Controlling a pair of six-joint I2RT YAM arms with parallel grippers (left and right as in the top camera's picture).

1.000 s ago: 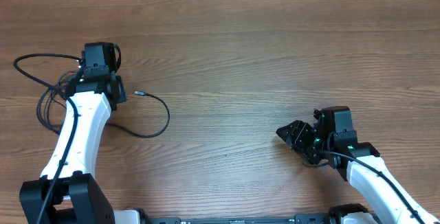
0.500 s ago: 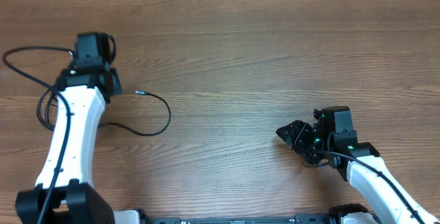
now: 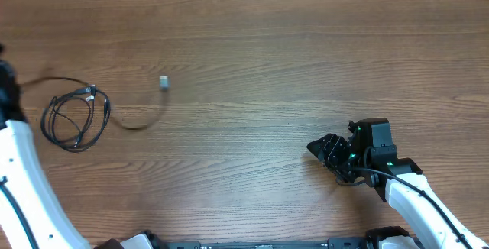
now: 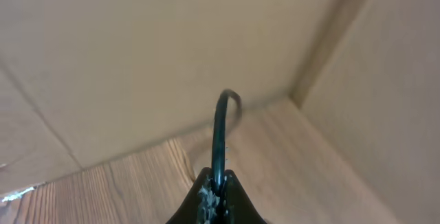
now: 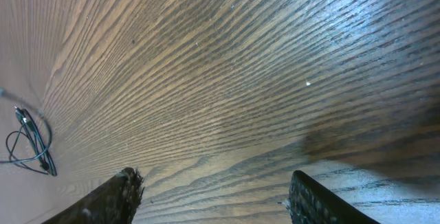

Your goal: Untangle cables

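Observation:
In the left wrist view my left gripper (image 4: pixel 218 184) is shut on a thin black cable (image 4: pixel 220 131) that rises from the jaws and curls away. In the overhead view only the white left arm (image 3: pixel 19 165) shows at the left edge. That cable is a blurred strand (image 3: pixel 141 125) ending in a silvery plug (image 3: pixel 163 82). The other cable lies coiled (image 3: pixel 79 115) on the table's left side, and also shows far left in the right wrist view as a coil (image 5: pixel 31 141). My right gripper (image 3: pixel 325 151) stands open over bare wood at the lower right, its jaws (image 5: pixel 213 196) holding nothing.
A wooden table (image 3: pixel 267 58) spreads across the view. Tan cardboard walls (image 4: pixel 137 52) meet in a corner just beyond the left gripper, at the table's left edge.
My left gripper closed on a cable and swung left, almost out of the overhead view, dragging that cable. Its plug end shifted up, and the other coil is now uncovered. The right arm stayed still.

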